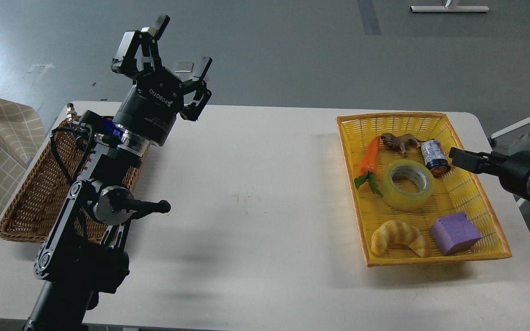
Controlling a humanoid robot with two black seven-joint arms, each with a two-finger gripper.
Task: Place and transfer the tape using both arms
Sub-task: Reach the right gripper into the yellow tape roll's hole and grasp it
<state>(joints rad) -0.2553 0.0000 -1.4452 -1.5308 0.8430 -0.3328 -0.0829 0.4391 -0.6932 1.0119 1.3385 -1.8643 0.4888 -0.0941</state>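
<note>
The tape (408,185), a yellow translucent roll with a grey-white core, lies flat in the middle of the yellow basket (486,202) at the right of the table. My left gripper (180,46) is open and empty, raised high over the table's back left, far from the tape. My right gripper (459,158) comes in from the right edge at the basket's right rim, level with a small can (434,157) and to the right of the tape. It is seen edge-on, so its fingers cannot be told apart.
The yellow basket also holds a carrot toy (370,158), a brown animal figure (399,141), a croissant toy (399,236) and a purple block (454,232). A brown wicker basket (35,193) stands at the table's left, partly behind my left arm.
</note>
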